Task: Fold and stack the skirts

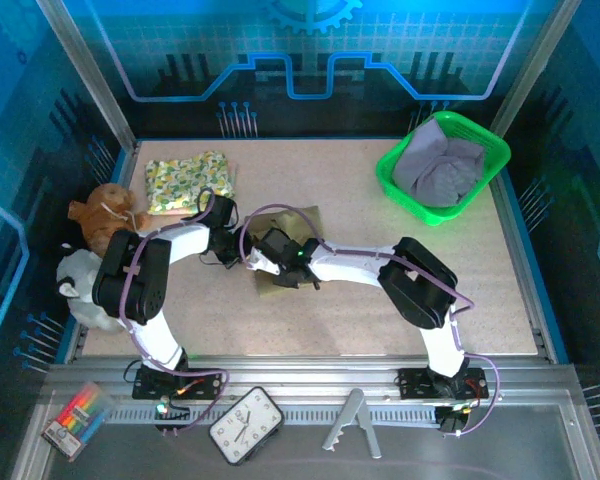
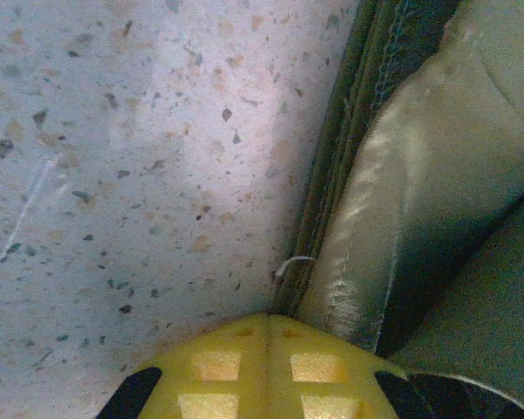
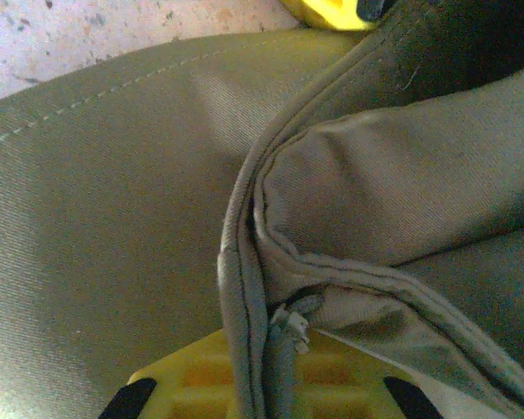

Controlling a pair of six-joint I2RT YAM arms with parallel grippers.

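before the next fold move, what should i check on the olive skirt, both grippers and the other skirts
1. Right gripper shut on the plain olive-khaki cloth skirt, with the zip edge running between its fingers: ok.
2. Left gripper shut at that skirt's hem, hem actually pinched: cannot tell.
3. Olive skirt lying flat for a clean fold: not ok, it is bunched in layers between the two grippers.
4. Pale yellow-green floral cloth skirt folded flat at the far left, ready as the base of the stack: ok.
5. Lavender-grey cloth skirt out of the green plastic basket: not ok, it lies inside.
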